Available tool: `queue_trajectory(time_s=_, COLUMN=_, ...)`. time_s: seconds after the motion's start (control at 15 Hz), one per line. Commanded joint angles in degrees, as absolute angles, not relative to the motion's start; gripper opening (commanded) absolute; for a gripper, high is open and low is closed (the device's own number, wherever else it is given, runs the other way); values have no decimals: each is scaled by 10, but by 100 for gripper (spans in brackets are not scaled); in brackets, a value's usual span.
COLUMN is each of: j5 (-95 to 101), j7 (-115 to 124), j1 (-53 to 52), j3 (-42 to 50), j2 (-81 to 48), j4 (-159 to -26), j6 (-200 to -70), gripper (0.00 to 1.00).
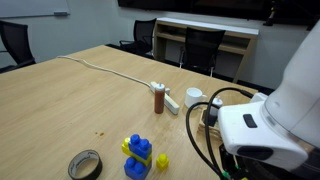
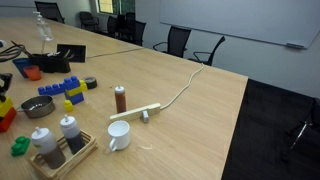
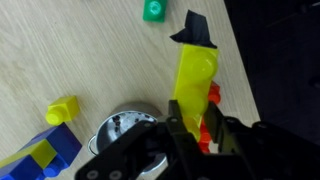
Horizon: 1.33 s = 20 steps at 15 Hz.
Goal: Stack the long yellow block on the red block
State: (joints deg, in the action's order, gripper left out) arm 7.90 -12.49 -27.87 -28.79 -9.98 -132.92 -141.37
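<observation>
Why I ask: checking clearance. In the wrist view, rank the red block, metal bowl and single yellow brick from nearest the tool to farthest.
1. red block: at the tool, beside the long yellow block it grips.
2. metal bowl: just left of the tool.
3. single yellow brick: farther left, beyond the bowl.

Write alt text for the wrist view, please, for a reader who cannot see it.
The gripper holds the long yellow block above a wooden table, with a red block showing just beside it. A small yellow brick, a blue-and-yellow stack and a green piece lie nearby.
</observation>
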Motion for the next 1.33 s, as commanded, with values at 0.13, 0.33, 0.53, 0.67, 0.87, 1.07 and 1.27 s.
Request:
queue_trajectory(time_s=0.13, j5=13, j7=-112, j1=-289, j3=-307, j2=-114, j4=-1313, j6=-1408, gripper=7)
queue_trajectory(time_s=0.33, j5=35, j7=-83, j1=-300, j3=-301, j2=-136, j4=-1311, j6=-1427, gripper=7)
queue_trajectory(time_s=0.53, j5=54, j7=-56, j1=-311, j3=-295, j2=-159, j4=-1305, j6=-1458, gripper=7)
queue_trajectory(time_s=0.67, j5=75, j7=-34, j1=-321, j3=-288, j2=-170, j4=-1300, j6=-1471, gripper=7)
queue_trajectory(time_s=0.87, j5=94, j7=-7, j1=-331, j3=-277, j2=-180, j4=-1296, j6=-1481, gripper=7)
queue_trajectory(time_s=1.07, j5=110, j7=16, j1=-340, j3=-265, j2=-184, j4=-1295, j6=-1486, gripper=7)
queue_trajectory(time_s=1.27, j5=115, j7=21, j1=-346, j3=-260, j2=-196, j4=-1289, j6=-1499, gripper=7)
